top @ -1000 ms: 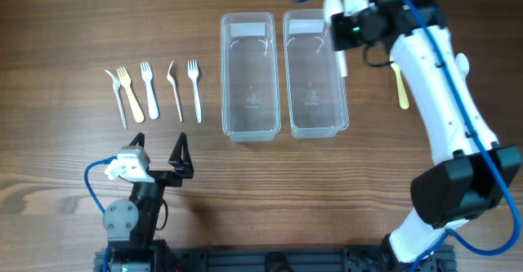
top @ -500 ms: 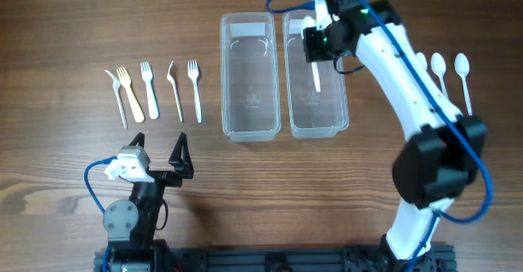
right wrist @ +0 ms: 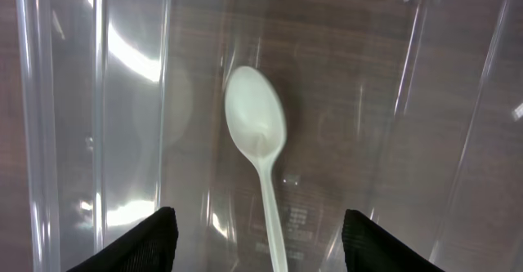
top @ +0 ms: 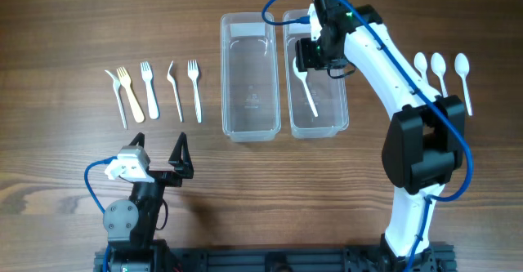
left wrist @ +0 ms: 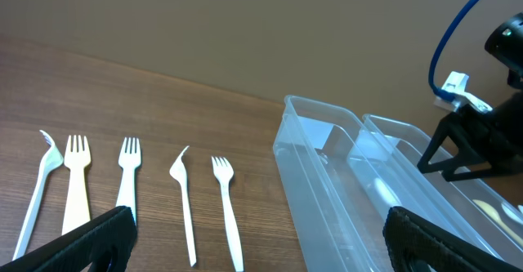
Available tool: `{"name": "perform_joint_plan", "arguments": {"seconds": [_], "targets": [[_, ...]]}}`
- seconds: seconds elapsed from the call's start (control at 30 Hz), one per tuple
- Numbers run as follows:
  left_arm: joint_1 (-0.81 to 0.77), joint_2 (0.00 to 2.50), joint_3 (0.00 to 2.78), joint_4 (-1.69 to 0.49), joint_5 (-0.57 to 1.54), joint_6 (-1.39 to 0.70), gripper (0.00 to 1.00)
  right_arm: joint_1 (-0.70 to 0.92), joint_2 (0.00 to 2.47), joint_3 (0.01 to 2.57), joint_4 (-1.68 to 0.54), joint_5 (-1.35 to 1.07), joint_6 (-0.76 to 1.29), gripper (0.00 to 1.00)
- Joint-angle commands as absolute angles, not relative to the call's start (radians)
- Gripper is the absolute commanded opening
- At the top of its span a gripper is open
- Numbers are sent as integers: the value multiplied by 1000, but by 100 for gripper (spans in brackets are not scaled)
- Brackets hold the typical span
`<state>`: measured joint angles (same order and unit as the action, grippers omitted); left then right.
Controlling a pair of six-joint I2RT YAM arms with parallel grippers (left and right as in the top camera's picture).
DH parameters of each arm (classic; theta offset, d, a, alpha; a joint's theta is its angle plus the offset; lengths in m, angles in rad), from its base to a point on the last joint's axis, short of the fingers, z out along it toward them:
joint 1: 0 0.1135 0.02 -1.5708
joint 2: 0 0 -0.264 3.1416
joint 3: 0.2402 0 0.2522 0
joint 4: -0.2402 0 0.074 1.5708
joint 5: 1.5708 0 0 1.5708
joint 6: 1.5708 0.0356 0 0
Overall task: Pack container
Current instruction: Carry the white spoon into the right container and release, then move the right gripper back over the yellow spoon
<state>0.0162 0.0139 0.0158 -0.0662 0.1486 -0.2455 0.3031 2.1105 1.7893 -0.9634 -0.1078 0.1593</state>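
Two clear plastic containers stand side by side at the back middle, the left one point(top: 248, 84) bare inside. In the right container point(top: 337, 117) lies a white spoon point(top: 307, 91), bowl toward the back. My right gripper point(top: 315, 53) hovers open over that container. In the right wrist view the spoon point(right wrist: 260, 137) rests on the container floor between the spread fingers point(right wrist: 135, 243), touching neither. My left gripper point(top: 160, 153) stands open near the front left, nothing between its fingertips point(left wrist: 82, 243).
Several plastic forks point(top: 151, 88) lie in a row left of the containers, one of them yellow point(top: 127, 92). Three white spoons point(top: 440, 69) lie to the right of my right arm. The left wrist view shows the forks point(left wrist: 131, 190) and both containers point(left wrist: 327, 182).
My right gripper carried the white spoon over the right container, moved toward the front and opened. The spoon now lies loose inside. The left arm has stayed still.
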Motion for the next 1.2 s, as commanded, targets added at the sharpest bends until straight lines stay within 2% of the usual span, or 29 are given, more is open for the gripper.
{"name": "perform_joint_plan", "arguments": {"seconds": [0.0, 0.13, 0.2, 0.47, 0.73, 1.17], "targets": [[25, 7, 8, -63, 164, -254, 100, 300, 2083, 1834, -1005, -91, 126, 67], [25, 7, 8, -63, 164, -254, 100, 253, 1972, 1861, -1079, 43, 60, 78], [25, 7, 8, -63, 164, -254, 100, 206, 1919, 1861, -1111, 149, 23, 79], [25, 7, 8, -63, 164, -254, 100, -18, 1876, 1818, -1164, 119, -131, 78], [25, 7, 8, -63, 164, -254, 100, -176, 1895, 1654, -981, 42, -217, 72], [25, 7, 8, -63, 164, -254, 100, -207, 2046, 1647, -931, -28, -288, 72]]}}
